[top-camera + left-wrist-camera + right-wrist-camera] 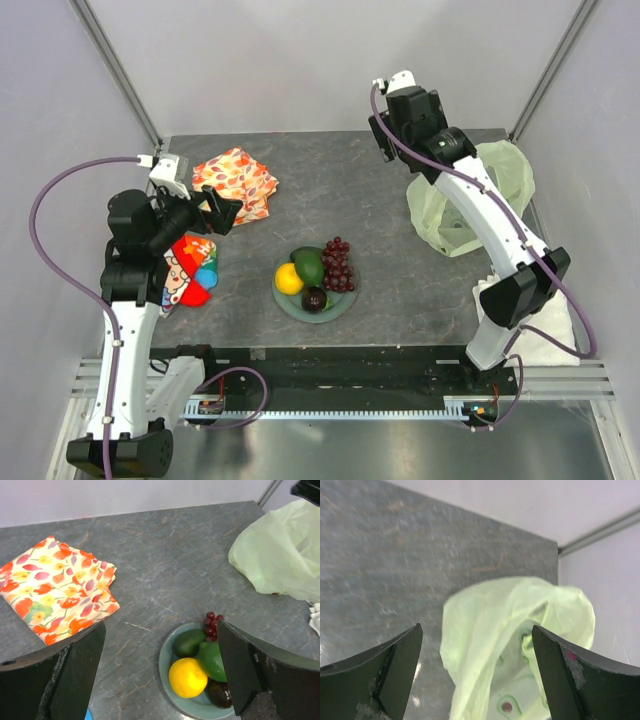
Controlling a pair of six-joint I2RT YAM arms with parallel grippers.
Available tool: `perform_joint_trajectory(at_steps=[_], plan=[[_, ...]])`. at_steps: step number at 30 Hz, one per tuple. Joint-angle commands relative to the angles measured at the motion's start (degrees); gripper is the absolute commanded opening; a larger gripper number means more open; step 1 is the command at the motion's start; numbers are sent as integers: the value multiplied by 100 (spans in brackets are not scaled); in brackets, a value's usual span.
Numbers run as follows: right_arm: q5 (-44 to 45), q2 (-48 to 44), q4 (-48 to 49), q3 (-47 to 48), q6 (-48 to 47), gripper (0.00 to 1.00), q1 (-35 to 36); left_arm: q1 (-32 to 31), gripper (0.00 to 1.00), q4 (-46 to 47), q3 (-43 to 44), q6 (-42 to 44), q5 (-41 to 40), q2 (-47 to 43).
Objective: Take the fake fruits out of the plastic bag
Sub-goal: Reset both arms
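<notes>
The fake fruits [314,278] are located on a grey-green plate [345,302] near the middle of the dark desk [400,310], towards its near edge. On the plate, the orange [288,279] is positioned at the left. The grape bunch [338,265] is positioned at the right. The dark round fruit [315,299] is positioned at the near side. In the left wrist view, a dark green fruit [188,642] and a brighter green fruit [212,660] are seen side by side, touching the orange.

The plastic bag [432,222] is located at the far right of the desk, well apart from the plate. It is crumpled and partly covered in the top view by the right arm. Whether anything is contained in it cannot be told.

The left hand [161,625] is held raised above the left part of the desk. Its fingers are spread wide and nothing is gripped. The plate is framed between its fingers in the wrist view.

The right hand [475,630] is held high over the far right area, above the bag. Its fingers are spread wide and nothing is gripped. No contact with the bag is visible.

A leaf-patterned cloth [238,180] is laid folded at the far left. Red-and-blue toy items [188,270] are placed beneath the left arm. White towels [545,335] are placed at the near right corner.
</notes>
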Motion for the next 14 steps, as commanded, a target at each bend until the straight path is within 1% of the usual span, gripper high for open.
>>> perform_joint_trajectory(at_steps=[1, 6, 9, 10, 13, 14], plan=[[588, -659, 248, -734, 248, 98, 102, 35, 99, -97, -62, 546, -330, 273], [262, -1335, 134, -1042, 204, 98, 111, 35, 99, 43, -62, 582, -391, 669], [314, -1731, 169, -1604, 134, 98, 111, 35, 99, 166, -53, 547, -382, 827], [332, -1819, 204, -1936, 64, 98, 111, 35, 99, 166, -36, 564, -382, 862], [200, -2205, 274, -2264, -95, 98, 102, 35, 99, 157, -9, 565, -365, 942], [157, -2293, 318, -2282, -95, 98, 111, 35, 99, 157, -18, 434, -269, 933]])
